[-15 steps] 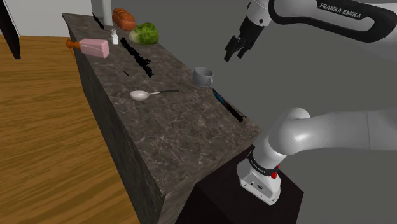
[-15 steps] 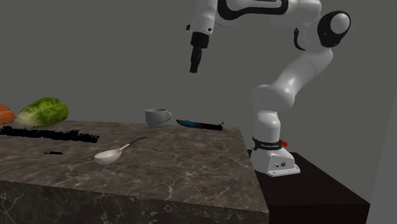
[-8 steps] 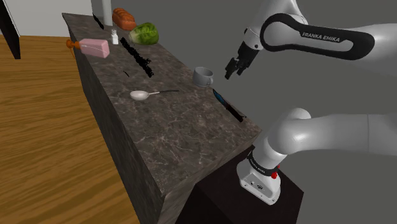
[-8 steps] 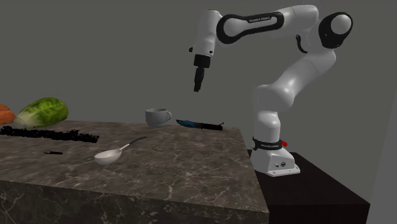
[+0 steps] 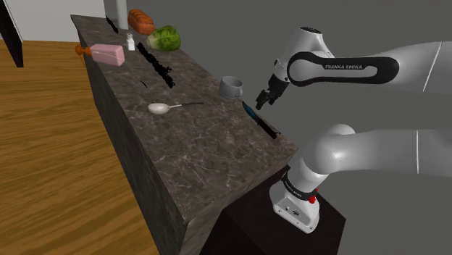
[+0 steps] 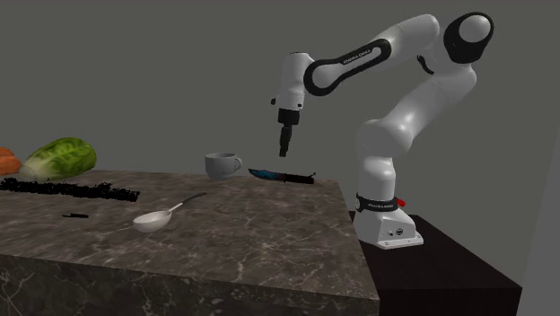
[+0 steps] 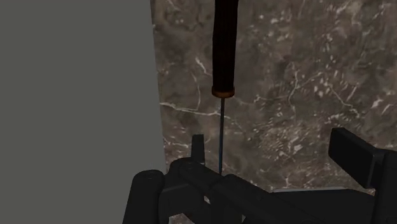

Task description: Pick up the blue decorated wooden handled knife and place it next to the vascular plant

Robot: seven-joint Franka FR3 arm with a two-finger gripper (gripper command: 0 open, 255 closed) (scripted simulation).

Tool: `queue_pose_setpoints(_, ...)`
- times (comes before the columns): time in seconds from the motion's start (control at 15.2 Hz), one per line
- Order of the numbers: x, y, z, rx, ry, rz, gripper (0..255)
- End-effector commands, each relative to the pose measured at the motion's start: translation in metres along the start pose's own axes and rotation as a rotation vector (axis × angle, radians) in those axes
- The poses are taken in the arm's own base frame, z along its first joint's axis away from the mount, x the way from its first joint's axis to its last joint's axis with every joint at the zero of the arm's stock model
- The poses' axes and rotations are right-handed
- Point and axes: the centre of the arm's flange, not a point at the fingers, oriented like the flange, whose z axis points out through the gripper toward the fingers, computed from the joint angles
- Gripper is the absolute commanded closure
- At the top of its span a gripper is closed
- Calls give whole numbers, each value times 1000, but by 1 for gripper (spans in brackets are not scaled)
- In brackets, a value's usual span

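Directly beneath the wide-open, empty hand (image 6: 285,150), the blue-bladed knife (image 6: 281,176), flat by the edge of the counter (image 6: 256,235).

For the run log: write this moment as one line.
phase: pre-grasp | blue-bladed, dark-handled knife: flat on dark marbled counter, not held | black two-finger gripper: open, above the knife

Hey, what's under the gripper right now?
The knife lies on the dark stone counter near its edge, dark handle and thin blade showing. The blade's tip is covered by the open gripper.
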Motion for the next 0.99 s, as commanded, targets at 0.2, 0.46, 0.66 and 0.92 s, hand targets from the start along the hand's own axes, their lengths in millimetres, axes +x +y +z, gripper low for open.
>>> queue_pose_setpoints(0.2, -14, 20, 55, 5, -28, 10, 0)
queue_pose_setpoints(0.46, -14, 20, 76, 5, -28, 10, 0)
queue_pose_setpoints(0.66, -15, 20, 92, 5, -28, 10, 0)
queue_pose_setpoints(0.92, -15, 20, 95, 5, -28, 10, 0)
